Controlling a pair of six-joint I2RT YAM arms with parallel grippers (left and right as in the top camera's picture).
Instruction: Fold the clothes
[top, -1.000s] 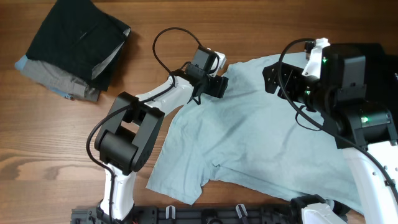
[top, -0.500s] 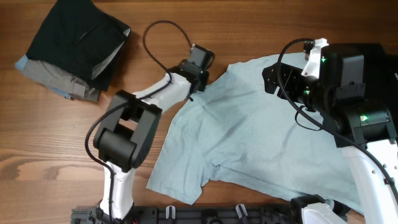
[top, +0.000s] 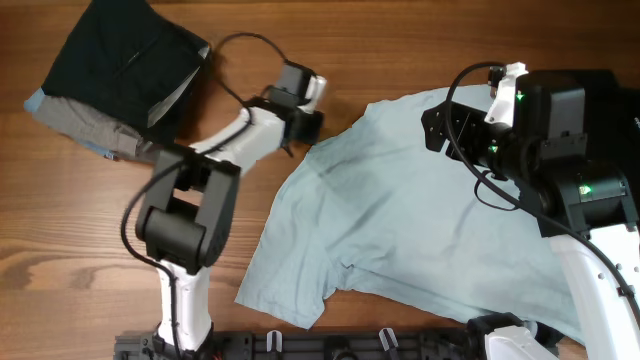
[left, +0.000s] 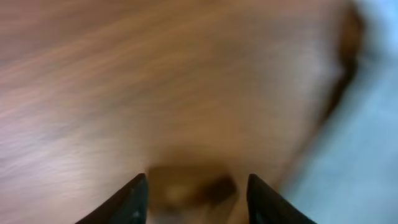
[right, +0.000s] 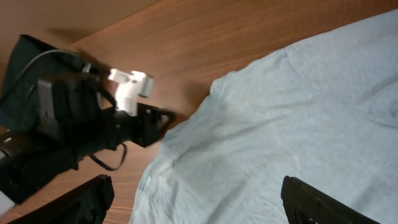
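A large pale light-blue T-shirt (top: 410, 230) lies spread out on the wooden table, a little wrinkled. My left gripper (top: 310, 125) is open and empty over bare wood just left of the shirt's upper left edge. In the blurred left wrist view its fingers (left: 198, 194) frame only wood, with the shirt (left: 373, 124) at the right. My right gripper (top: 440, 128) hovers above the shirt's upper part. In the right wrist view its fingers (right: 199, 200) are wide open and empty above the shirt (right: 280, 124). Folded black and grey clothes (top: 120, 75) are stacked at the far left.
The left arm (right: 93, 124) shows in the right wrist view beside the shirt's edge. A black rail (top: 330, 345) runs along the table's front edge. Bare wooden table (top: 80, 230) lies left of the shirt.
My left gripper has moved left, off the shirt's upper left edge and onto bare wood. The right arm has not moved.
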